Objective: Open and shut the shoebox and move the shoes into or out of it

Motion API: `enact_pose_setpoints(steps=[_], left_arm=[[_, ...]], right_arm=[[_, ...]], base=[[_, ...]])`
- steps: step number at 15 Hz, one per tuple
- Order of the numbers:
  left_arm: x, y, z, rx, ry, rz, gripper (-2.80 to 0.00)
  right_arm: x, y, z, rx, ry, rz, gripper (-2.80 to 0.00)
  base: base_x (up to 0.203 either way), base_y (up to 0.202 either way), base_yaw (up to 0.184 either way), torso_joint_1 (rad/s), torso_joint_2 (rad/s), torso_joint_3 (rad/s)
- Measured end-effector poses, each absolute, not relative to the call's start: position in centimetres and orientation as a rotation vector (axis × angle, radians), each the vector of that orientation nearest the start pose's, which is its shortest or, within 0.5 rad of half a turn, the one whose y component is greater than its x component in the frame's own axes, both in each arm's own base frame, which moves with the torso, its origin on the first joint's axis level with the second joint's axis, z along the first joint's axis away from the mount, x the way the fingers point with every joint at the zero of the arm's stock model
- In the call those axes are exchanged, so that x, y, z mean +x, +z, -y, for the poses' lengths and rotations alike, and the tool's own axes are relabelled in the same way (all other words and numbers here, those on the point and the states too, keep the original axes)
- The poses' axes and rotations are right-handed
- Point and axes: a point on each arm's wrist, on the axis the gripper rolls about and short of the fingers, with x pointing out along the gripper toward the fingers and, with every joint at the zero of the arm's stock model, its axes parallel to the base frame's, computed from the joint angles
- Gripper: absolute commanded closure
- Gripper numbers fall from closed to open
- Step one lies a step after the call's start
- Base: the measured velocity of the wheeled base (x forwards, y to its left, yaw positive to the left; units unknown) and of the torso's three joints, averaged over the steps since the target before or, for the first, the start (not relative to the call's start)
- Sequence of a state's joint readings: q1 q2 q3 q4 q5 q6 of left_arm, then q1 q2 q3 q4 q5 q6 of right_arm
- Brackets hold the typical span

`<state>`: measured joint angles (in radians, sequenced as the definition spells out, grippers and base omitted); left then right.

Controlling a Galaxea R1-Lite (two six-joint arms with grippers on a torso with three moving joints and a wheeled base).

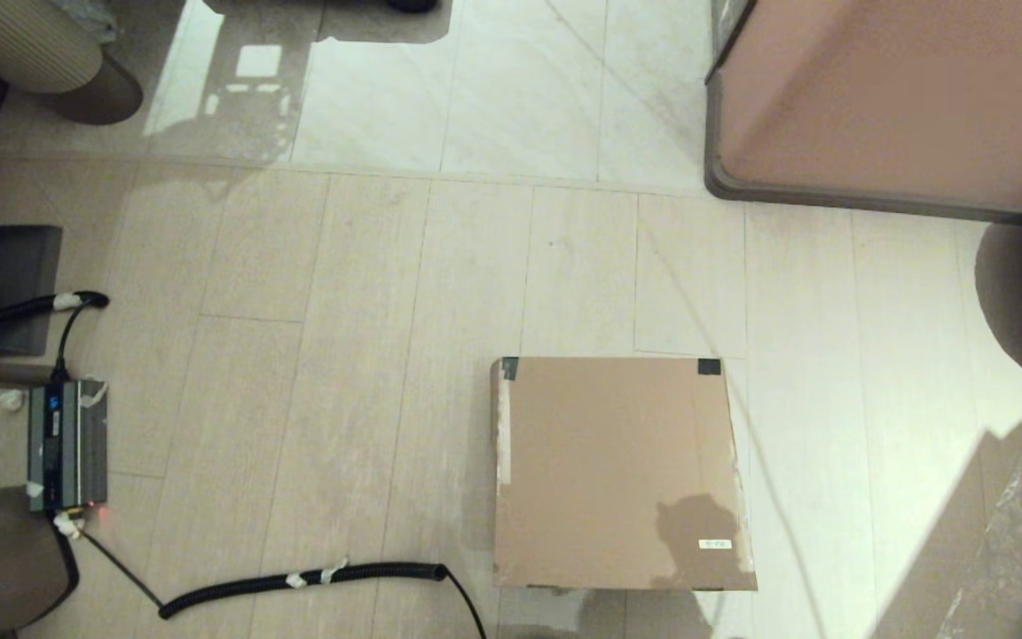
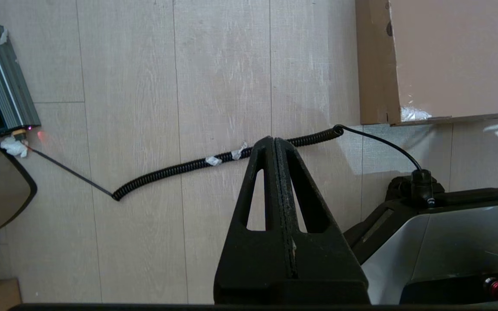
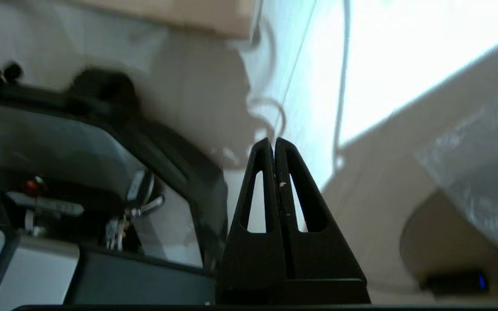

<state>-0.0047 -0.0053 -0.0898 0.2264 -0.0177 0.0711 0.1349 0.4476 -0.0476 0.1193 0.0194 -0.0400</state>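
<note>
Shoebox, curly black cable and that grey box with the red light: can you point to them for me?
shoebox (image 1: 617,470): head view, middle of its shut brown lid.
curly black cable (image 1: 298,581): head view, on the coiled stretch lying on the floor.
grey box (image 1: 67,444): head view, on its ribbed metal top.

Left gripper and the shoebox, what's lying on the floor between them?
In the left wrist view, a black coiled cable crosses the floor between the shut left gripper and the shoebox.
</note>
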Motion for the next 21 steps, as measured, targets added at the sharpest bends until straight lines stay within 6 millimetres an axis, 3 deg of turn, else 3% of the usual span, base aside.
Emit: enact_pose_setpoints(steps=[4, 15, 21], left_arm=[[-3.2, 7.7, 0.0, 0.069, -0.027, -0.131, 0.00], [-3.1, 7.7, 0.0, 0.062, -0.008, -0.131, 0.00], [-3.1, 7.7, 0.0, 0.023, -0.003, -0.130, 0.00]], right_arm=[[-0.2, 8.2, 0.1, -0.020, 0.093, -0.383, 0.00], [-0.5, 8.2, 0.0, 0.054, -0.041, -0.375, 0.00], [-2.4, 7.9, 0.1, 0.098, -0.039, -0.106, 0.00]], base=[[0.000, 0.000, 0.000, 0.000, 0.00, 0.000], [0.000, 0.000, 0.000, 0.000, 0.00, 0.000], [0.000, 0.000, 0.000, 0.000, 0.00, 0.000]])
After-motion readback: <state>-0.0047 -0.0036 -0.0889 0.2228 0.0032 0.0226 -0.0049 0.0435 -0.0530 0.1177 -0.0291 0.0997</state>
